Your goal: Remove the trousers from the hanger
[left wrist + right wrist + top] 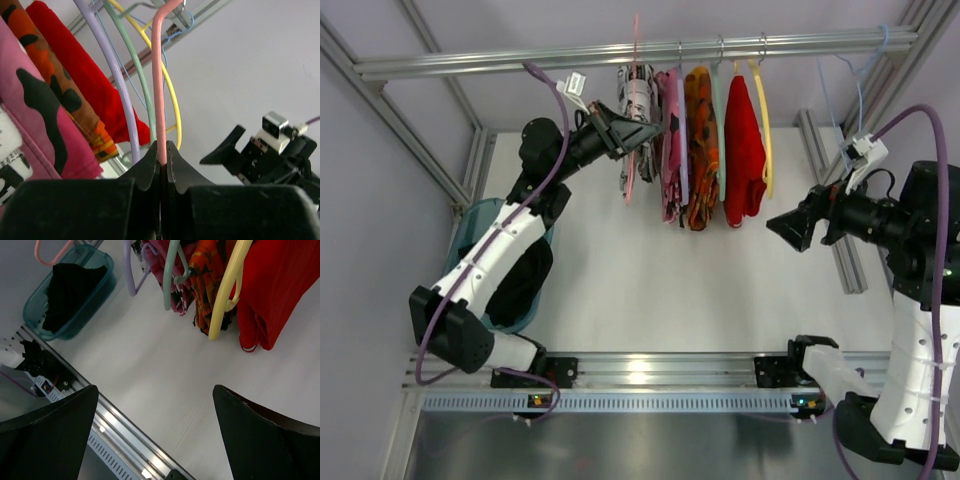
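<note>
The trousers (638, 98), white with black newspaper print, hang on the salmon-pink hanger (629, 178) at the left end of the row of garments. My left gripper (655, 128) is shut on that hanger's wire beside the trousers. In the left wrist view the jaws (161, 146) are closed tight on the pink wire (159, 85), and a strip of printed fabric (7, 161) shows at the far left. My right gripper (788, 228) is open and empty, to the right of the garments. Its fingers (55, 425) are spread wide over the white table.
On the rail (520, 60) also hang a pink garment (669, 150), an orange one (701, 150) and a red one (744, 150), on lilac (118, 85), green (134, 65) and yellow (766, 140) hangers. A teal bin (470, 225) at the left holds black cloth (70, 285).
</note>
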`<state>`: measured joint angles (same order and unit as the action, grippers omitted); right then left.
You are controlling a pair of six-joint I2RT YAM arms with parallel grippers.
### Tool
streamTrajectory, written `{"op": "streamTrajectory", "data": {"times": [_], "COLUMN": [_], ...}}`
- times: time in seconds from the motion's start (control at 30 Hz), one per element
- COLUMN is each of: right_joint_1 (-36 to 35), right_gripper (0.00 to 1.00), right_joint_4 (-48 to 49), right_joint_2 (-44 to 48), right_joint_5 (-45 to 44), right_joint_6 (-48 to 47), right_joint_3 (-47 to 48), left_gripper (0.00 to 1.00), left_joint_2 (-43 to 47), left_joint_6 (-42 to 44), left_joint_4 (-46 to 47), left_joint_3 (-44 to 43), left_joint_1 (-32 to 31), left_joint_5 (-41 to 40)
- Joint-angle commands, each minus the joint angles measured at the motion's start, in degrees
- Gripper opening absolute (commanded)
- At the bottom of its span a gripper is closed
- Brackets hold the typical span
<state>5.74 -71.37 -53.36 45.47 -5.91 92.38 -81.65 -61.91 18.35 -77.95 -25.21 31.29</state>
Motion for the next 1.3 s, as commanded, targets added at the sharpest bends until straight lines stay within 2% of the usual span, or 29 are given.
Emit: {"op": "streamTrajectory", "data": {"times": [0.0,0.03,0.13,0.17,0.27,0.3,0.57,0.73,0.83,0.93,1.0,1.07,1.17,1.27], "right_joint_1": [-0.55,-0.55,-1.69,-2.3,-7.73,-11.24,-22.07,-35.78,-42.55,-47.04,-49.59,-50.99,-53.89,-55.56], "right_gripper": [0.99,0.99,0.99,0.99,0.99,0.99,0.99,0.99,0.99,0.99,0.99,0.98,0.92,0.87], "right_joint_4": [12.46,18.75,28.37,33.35,39.09,39.9,44.04,43.16,44.03,43.78,45.43,52.1,60.17,61.88], "right_joint_2": [0.28,0.8,0.9,0.46,-2.18,-3.05,-16.85,-26.5,-31.17,-34.86,-36.1,-35.93,-35.76,-37.68], "right_joint_5": [2.35,2.08,0.94,0.5,-4.59,-7.82,-12.86,-15.24,-16.03,-22.77,-24.9,-25.26,-26.83,-27.36], "right_joint_6": [8.95,13.08,22.13,23.74,26.92,27.01,27.1,24.9,26.65,32.18,35.86,38.77,40.54,42.73], "right_joint_3": [0.53,-0.17,-3.6,-4.39,-3.35,-2.65,8.95,16.41,19.32,21.6,21.18,17.85,14.16,13.35], "left_gripper": [0.0,0.0,0.0,0.0,0.0,0.0,0.0,0.0,0.0,0.0,0.0,0.0,0.0,0.0], "left_joint_2": [10.87,12.2,17.04,18.09,21.61,23.01,29.7,31.64,31.64,31.81,32.25,32.69,32.78,32.69], "left_joint_6": [6.18,7.32,8.03,8.12,9.0,9.35,7.42,5.05,4.25,4.43,4.78,4.96,5.22,4.43], "left_joint_4": [14.35,14.35,13.39,12.86,10.31,9.61,7.93,7.58,7.67,7.67,7.58,7.4,6.87,6.79], "left_joint_3": [2.53,6.02,11.75,12.82,15.81,16.42,23.98,26.01,25.49,25.13,25.04,25.04,24.95,24.95], "left_joint_1": [-0.28,-0.28,-0.19,-0.28,-0.1,-0.1,3.5,5.96,6.75,7.19,7.2,7.28,7.37,7.28], "left_joint_5": [1.84,1.85,1.5,1.32,1.14,1.06,1.84,1.94,1.93,2.55,3.16,4.13,4.31,4.13]}}
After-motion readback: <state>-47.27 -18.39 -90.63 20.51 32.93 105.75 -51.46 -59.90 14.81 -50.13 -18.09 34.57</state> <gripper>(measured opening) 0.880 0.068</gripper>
